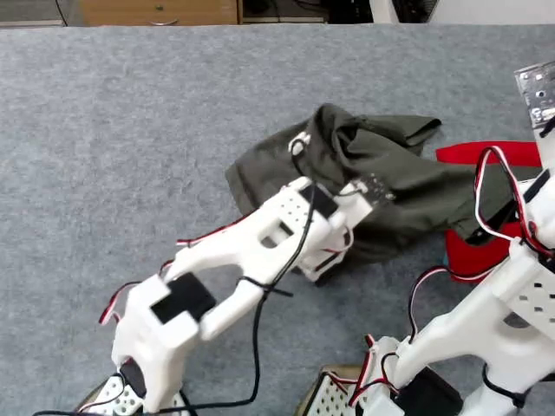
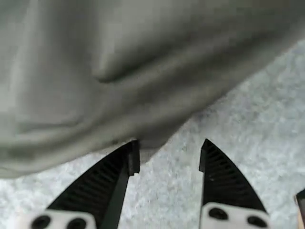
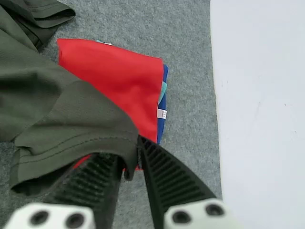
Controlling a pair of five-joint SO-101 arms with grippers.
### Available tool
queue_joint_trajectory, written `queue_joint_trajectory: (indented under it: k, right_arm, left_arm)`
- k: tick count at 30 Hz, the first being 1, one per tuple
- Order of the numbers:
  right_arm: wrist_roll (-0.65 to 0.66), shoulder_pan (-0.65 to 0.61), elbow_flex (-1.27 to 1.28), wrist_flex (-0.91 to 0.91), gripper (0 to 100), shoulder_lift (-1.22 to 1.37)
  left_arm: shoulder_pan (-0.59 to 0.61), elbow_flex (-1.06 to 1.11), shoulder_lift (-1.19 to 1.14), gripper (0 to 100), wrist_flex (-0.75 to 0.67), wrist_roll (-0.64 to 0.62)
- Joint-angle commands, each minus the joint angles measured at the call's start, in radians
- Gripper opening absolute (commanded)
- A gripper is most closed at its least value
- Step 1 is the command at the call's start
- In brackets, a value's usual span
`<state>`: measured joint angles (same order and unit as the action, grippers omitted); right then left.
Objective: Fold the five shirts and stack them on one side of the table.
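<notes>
white arms [image 1: 260,238], black ridged end effector fingers [image 2: 109,191], red and black cables [image 1: 256,347]

The far and left parts of the grey bench [image 1: 130,130] lie bare and give wide passage. The crumpled olive shirt [image 1: 408,195] takes the middle-right, rising in folds. The left arm [image 1: 234,251] slants from the near edge to the shirt's near hem and bars the near-middle. Bare bench shows between its parted fingers [image 2: 109,186], one tip touching the hem. At the right edge the folded stack [image 1: 486,154], red on top, lies partly under the shirt, with the right arm [image 1: 486,321] above it. That arm's fingers [image 3: 167,176] pinch the shirt's hem.
</notes>
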<state>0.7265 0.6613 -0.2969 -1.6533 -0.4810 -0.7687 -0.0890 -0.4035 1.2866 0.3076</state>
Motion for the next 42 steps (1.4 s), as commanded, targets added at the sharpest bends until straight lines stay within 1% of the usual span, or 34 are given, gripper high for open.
queue_joint_trajectory:
  k: [1,4,6,10,14,18,21,23,26,30,34,36,38,40,42]
  right_arm:
    - [-0.006,-0.012,0.013,0.009,0.2,-0.018]
    - [-0.005,-0.012,0.025,0.008,0.2,-0.021]
    - [-0.005,-0.012,0.024,0.008,0.2,-0.022]
    - [-0.005,-0.012,0.018,0.008,0.2,-0.022]
    - [-0.005,-0.012,0.016,0.008,0.2,-0.024]
    - [-0.003,-0.021,0.016,0.008,0.2,-0.054]
    - [0.003,-0.081,0.018,0.006,0.2,-0.094]
    - [0.041,-0.134,0.022,0.006,0.2,-0.124]
    - [0.063,-0.206,0.027,0.005,0.2,-0.150]
    - [0.066,-0.292,0.028,-0.055,0.2,-0.130]
    - [0.064,-0.364,0.116,-0.087,0.2,-0.093]
    - [0.064,-0.389,0.191,-0.074,0.2,-0.087]
    - [0.064,-0.407,0.268,-0.031,0.2,-0.091]
    - [0.063,-0.406,0.308,0.002,0.2,-0.091]
    - [0.063,-0.404,0.328,0.021,0.2,-0.091]
  left_arm:
    - [-0.002,-0.117,-0.061,14,0.023,-0.012]
    - [0.023,-0.117,-0.119,2,0.025,-0.008]
    - [0.051,-0.117,-0.145,3,0.043,-0.012]
    - [0.109,-0.186,-0.108,2,0.161,-0.012]
    - [0.175,-0.267,0.024,2,0.261,-0.014]
    - [0.232,-0.304,0.202,2,0.361,-0.008]
    - [0.261,-0.295,0.341,2,0.434,-0.003]
    - [0.292,-0.269,0.429,2,0.471,0.031]
    - [0.354,-0.163,0.552,2,0.473,0.100]
    - [0.453,0.052,0.687,2,0.473,0.242]
    - [0.537,0.256,0.766,2,0.470,0.374]
    - [0.562,0.334,0.771,2,0.430,0.416]
    - [0.578,0.399,0.771,3,0.365,0.423]
    - [0.585,0.442,0.771,8,0.305,0.420]
    - [0.582,0.466,0.771,17,0.267,0.413]
